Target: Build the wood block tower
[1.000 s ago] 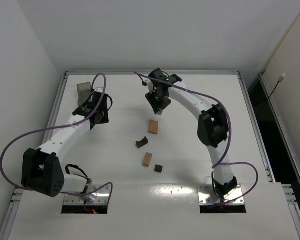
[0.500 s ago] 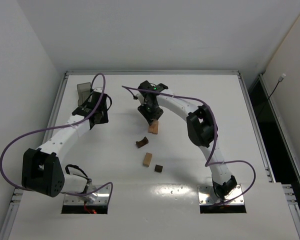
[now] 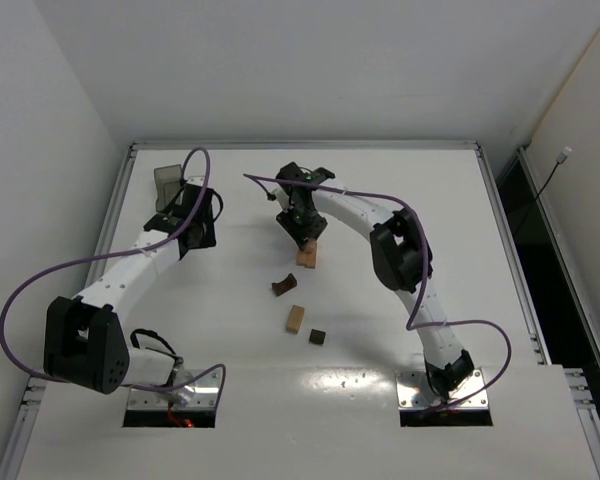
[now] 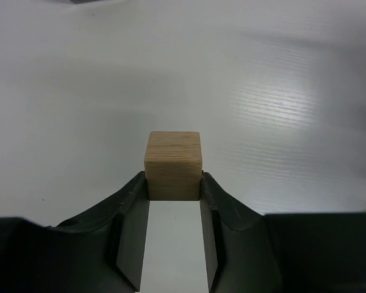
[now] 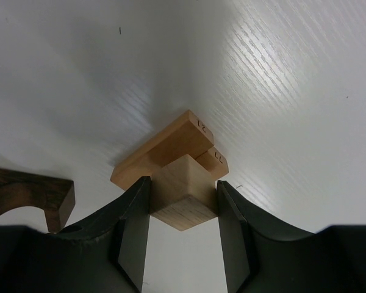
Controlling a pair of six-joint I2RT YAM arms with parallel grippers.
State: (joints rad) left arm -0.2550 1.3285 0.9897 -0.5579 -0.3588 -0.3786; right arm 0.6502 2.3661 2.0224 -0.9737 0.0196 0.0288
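Observation:
My right gripper (image 5: 183,188) is shut on a light tan cube (image 5: 184,196) and holds it right over two tan bars (image 5: 163,152) lying side by side; I cannot tell if the cube touches them. In the top view this gripper (image 3: 306,230) is at the table's middle back, over the bars (image 3: 307,257). My left gripper (image 4: 174,186) is shut on another tan cube (image 4: 173,163) above bare table; in the top view it (image 3: 194,218) is at the back left. A dark arch piece (image 3: 283,286) lies near the bars and also shows in the right wrist view (image 5: 30,195).
A loose tan block (image 3: 296,318) and a small dark cube (image 3: 317,337) lie in front of the arch. A translucent grey bin (image 3: 167,183) stands at the back left corner, just behind my left gripper.
My right gripper moved left and toward the near side with its cube, coming down over the tan bars, then held nearly still. The left arm has not moved.

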